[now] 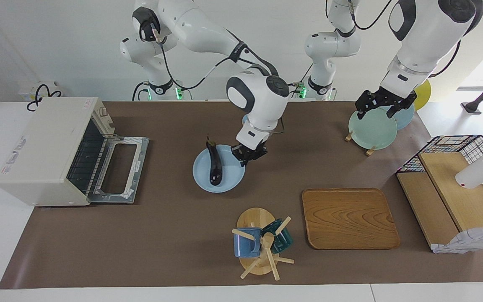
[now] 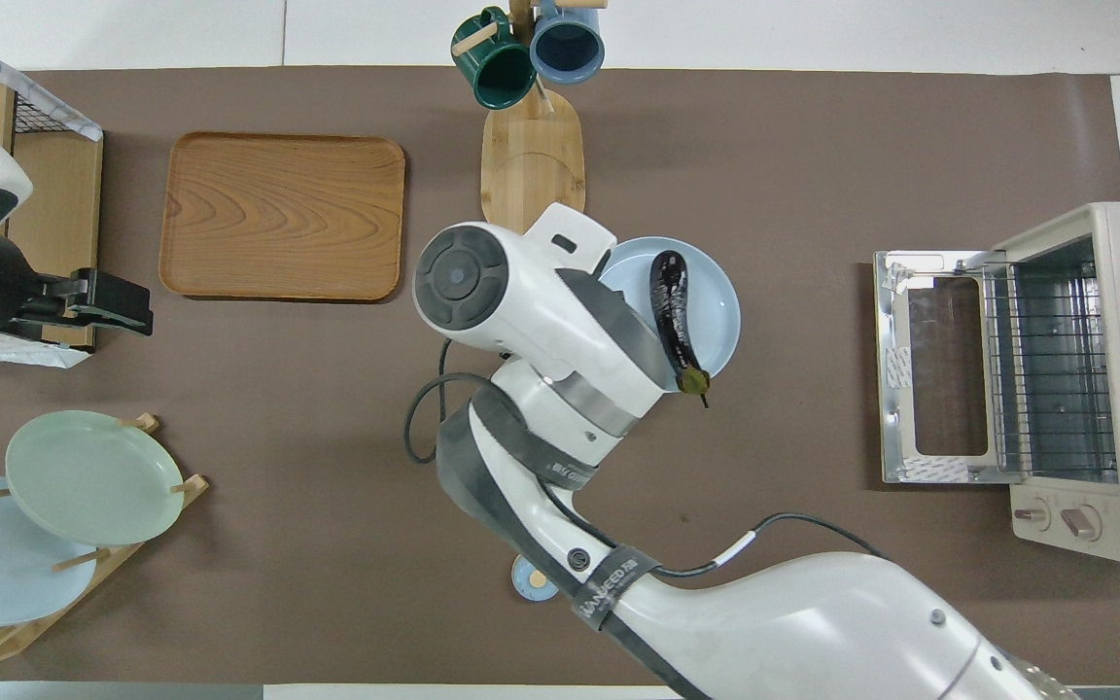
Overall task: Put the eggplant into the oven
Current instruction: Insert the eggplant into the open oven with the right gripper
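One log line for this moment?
right hand: shut on blue plate rim | eggplant: on plate | oven: door open | left hand: open, waiting

eggplant (image 1: pixel 214 165): 1 | oven (image 1: pixel 53 149): 1 | mugs (image 1: pixel 243 243): 2 | wooden tray (image 1: pixel 348 218): 1
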